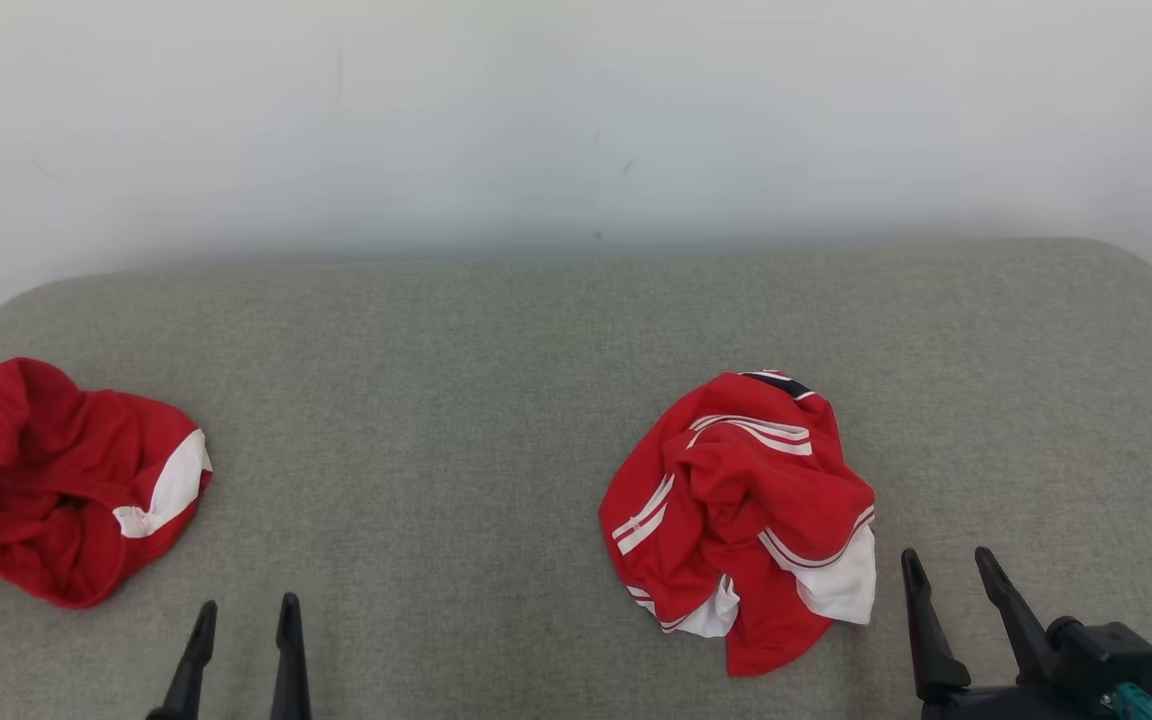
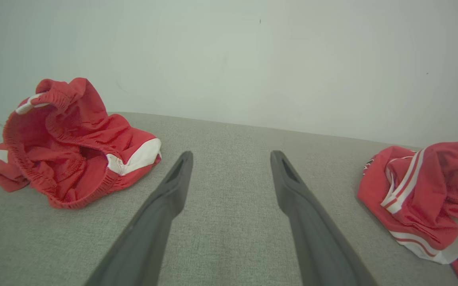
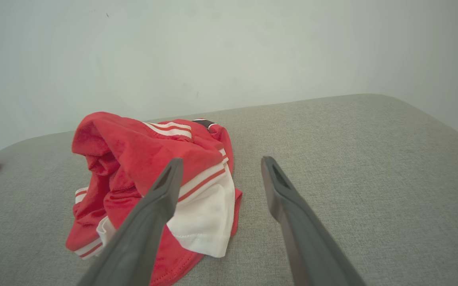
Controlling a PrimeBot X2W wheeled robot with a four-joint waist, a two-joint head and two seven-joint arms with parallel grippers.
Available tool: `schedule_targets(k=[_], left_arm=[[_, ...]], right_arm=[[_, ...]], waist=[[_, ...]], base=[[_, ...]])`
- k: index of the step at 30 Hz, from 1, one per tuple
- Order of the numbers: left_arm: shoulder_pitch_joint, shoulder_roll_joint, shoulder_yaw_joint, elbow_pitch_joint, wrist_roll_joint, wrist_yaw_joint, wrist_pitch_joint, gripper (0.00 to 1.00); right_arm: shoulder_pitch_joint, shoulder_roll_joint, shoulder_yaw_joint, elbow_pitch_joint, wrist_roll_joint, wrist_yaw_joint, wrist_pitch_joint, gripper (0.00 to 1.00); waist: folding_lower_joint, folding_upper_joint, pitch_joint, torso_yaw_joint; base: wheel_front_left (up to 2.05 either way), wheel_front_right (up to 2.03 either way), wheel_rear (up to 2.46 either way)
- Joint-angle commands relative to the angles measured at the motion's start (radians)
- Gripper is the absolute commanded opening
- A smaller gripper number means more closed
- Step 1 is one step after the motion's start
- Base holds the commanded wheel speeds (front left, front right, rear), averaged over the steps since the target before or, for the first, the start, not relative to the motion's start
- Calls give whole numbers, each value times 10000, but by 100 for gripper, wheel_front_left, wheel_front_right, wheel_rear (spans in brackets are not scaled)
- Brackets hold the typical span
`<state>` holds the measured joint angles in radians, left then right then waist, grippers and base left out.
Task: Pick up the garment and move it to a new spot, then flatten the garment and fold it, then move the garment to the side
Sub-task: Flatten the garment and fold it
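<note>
Grey upholstery (image 1: 456,400) carries red shorts (image 1: 56,480), bunched ahead-left of the left gripper (image 1: 248,603), whose fingers (image 1: 289,650) stand spread and empty. Crumpled, the striped red garment (image 1: 736,510) lies just left of the right gripper (image 1: 946,553), also spread and empty. The heap's long axis runs roughly along those fingers.

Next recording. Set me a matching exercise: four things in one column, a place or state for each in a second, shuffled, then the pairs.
1. crumpled red garment with elastic waistband
2. crumpled red garment with thin white stripes
3. left gripper, two dark fingers
4. right gripper, two dark fingers

A. open, beside the striped garment's white panel
B. at the grey fabric surface's left edge
C. open, between the two garments
D. right of centre on the surface

Pairs: 1-B, 2-D, 3-C, 4-A
</note>
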<state>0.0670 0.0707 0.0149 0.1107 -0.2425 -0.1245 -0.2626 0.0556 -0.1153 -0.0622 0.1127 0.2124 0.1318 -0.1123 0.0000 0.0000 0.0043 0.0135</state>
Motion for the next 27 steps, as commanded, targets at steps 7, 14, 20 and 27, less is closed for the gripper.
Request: schedule_targets(k=[7,14,20,27], left_arm=[[176,63,-221,276,380,-50,-32,100],[51,255,-349,399,396,-53,-32,100],[20,280,-436,567,280,-55,-33,100],[-53,284,-420,694,243,-56,-33,100]], right_arm=[[146,7,-67,-99,-132,-22,-194,100],[201,128,-100,-392,-213,-22,-58,100],[254,178,-94,-459,-172,-22,-2,100],[220,195,-77,-443,-164,-22,0,100]], waist=[[0,0,-67,-88],[0,0,-81,-161],[0,0,-74,-196],[0,0,-72,-120]], base=[[0,0,0],[0,0,0],[0,0,0],[0,0,0]])
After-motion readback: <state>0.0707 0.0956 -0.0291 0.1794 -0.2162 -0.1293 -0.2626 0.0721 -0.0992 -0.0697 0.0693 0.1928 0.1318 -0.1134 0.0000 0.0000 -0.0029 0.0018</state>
